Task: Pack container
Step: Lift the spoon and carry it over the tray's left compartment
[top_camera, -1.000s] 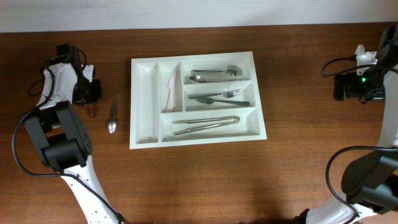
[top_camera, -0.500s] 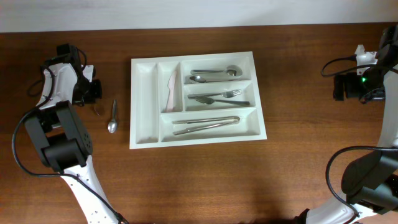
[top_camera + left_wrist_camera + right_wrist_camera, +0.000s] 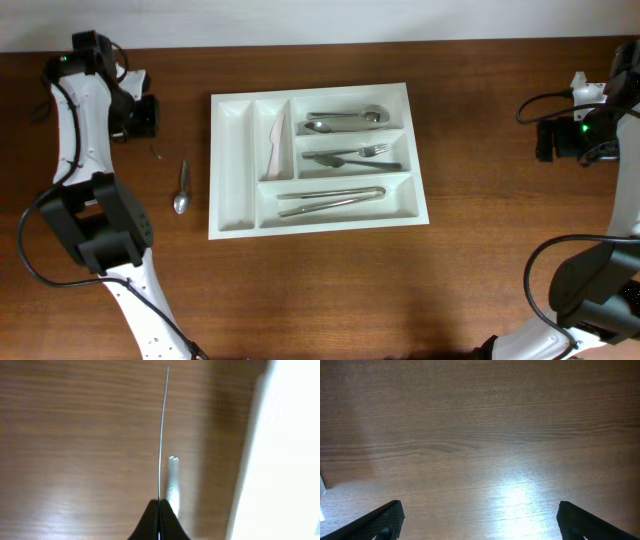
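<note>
Two robot arms work at a brown wooden table (image 3: 320, 300). The left gripper (image 3: 159, 508) has its fingers pressed together on a thin metal utensil (image 3: 162, 435). In the left wrist view the utensil is seen edge-on as a fine bright line running straight out from the fingertips. What kind of utensil it is cannot be told.

Just beyond this gripper, on its container side, a metal spoon (image 3: 181, 187) lies alone on the wood. The spoon is close to the container's wall without touching it.

The container (image 3: 230, 170), a large white cutlery tray, lies flat between the two grippers, nearer the left one. In the left wrist view its white wall (image 3: 285, 460) fills the edge beside the held utensil.

The narrow compartment closest to the left gripper is bare. The next narrow one holds a pale utensil (image 3: 275, 145). The three long compartments, farther from that gripper, hold spoons (image 3: 345, 120), forks (image 3: 355, 157) and long metal pieces (image 3: 330, 200).

The right gripper (image 3: 477, 522) sits well away from the container. Its fingers are spread wide over bare wood and hold nothing.
</note>
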### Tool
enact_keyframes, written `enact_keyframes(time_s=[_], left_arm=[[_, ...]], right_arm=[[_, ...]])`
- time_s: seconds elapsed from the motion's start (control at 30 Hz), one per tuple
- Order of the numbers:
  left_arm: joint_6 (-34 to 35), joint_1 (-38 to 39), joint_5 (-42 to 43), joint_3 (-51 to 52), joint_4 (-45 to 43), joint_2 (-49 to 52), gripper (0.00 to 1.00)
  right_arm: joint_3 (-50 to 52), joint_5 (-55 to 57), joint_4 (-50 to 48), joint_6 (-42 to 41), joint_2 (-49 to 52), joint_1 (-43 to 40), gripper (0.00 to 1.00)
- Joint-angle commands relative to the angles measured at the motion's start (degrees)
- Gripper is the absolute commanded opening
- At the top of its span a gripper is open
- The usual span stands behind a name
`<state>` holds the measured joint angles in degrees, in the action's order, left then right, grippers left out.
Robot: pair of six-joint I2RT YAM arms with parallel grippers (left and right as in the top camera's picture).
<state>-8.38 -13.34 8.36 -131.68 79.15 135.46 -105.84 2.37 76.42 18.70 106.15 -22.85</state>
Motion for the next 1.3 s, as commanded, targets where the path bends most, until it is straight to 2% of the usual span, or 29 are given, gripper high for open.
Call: enact_keyframes(time_s=[0.0,0.23,0.43,0.57,0.9,1.27], left_arm=[[-1.05,3.06,5.81,-3.1,4.96,-2.25,0.02],[-1.6,10.25,5.86,-3.19,12.52,-2.4,0.02],[-1.4,16.46,5.44,-3.17,12.76,-2.4,0.02],[4.13,18.86,-0.59,-3.15,12.17,-2.29,0.02],[13.9,19.43,-3.39,-0.37,7.13,-2.29,0.02],[14.43,19.47,-3.32,8.9,4.04,-2.29,0.02]], right_arm=[[0.15,0.46,0.0,0.37,0.09,-0.04,0.99],[0.15,0.48,0.0,0.37,0.09,-0.04,0.99],[0.15,0.46,0.0,0.37,0.09,-0.04,0.99],[0.15,0.46,0.0,0.37,0.09,-0.04,0.99],[0.15,0.46,0.02,0.37,0.09,-0.04,0.99],[0.15,0.46,0.02,0.37,0.09,-0.04,0.99]])
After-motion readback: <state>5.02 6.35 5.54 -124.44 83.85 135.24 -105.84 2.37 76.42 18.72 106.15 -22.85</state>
